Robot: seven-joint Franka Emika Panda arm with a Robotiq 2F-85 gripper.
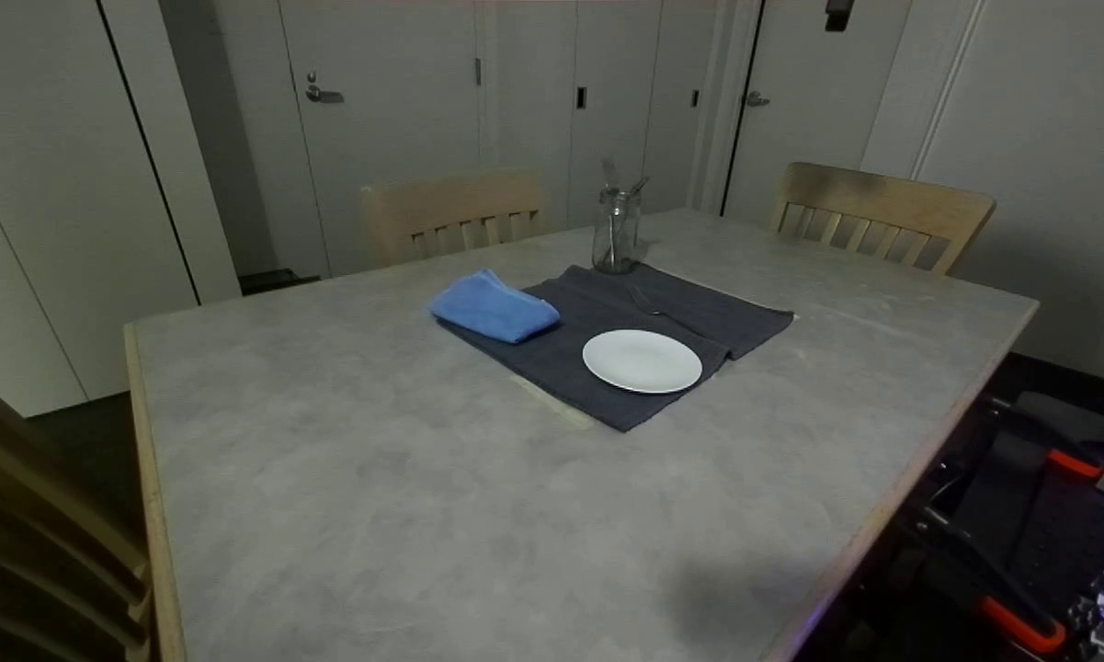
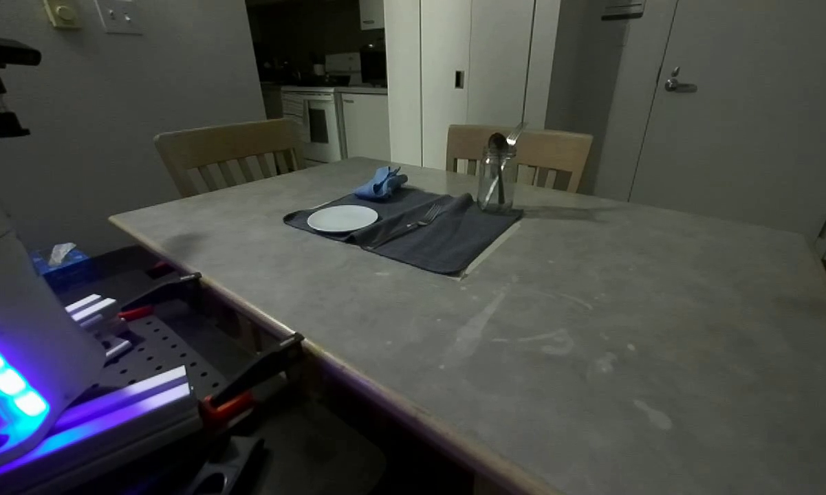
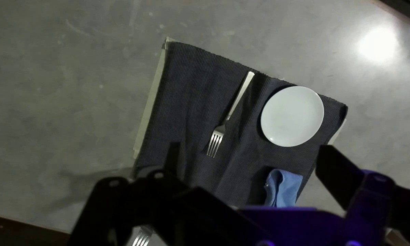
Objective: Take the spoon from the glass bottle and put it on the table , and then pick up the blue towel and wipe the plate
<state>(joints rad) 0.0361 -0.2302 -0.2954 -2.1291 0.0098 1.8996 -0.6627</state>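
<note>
The glass bottle (image 2: 487, 185), a clear jar, stands upright at the mat's edge and also shows in an exterior view (image 1: 604, 241). The spoon (image 2: 497, 142) leans in it, bowl up, beside a fork (image 2: 514, 135). The blue towel (image 1: 495, 308) lies folded on the mat's corner; it also shows in an exterior view (image 2: 383, 185) and partly in the wrist view (image 3: 284, 188). The white plate (image 3: 292, 116) lies on the mat in all views (image 1: 642, 361) (image 2: 342, 218). My gripper (image 3: 250, 148) is open and empty above the mat; only one exterior view shows a bit of it.
A dark grey placemat (image 3: 198, 82) lies rumpled on the grey table (image 1: 377, 478). A loose fork (image 3: 218, 133) lies on the mat beside the plate. Wooden chairs (image 1: 882, 207) (image 2: 230, 155) stand at the table's edges. Clamps (image 2: 254, 375) sit at the robot's side.
</note>
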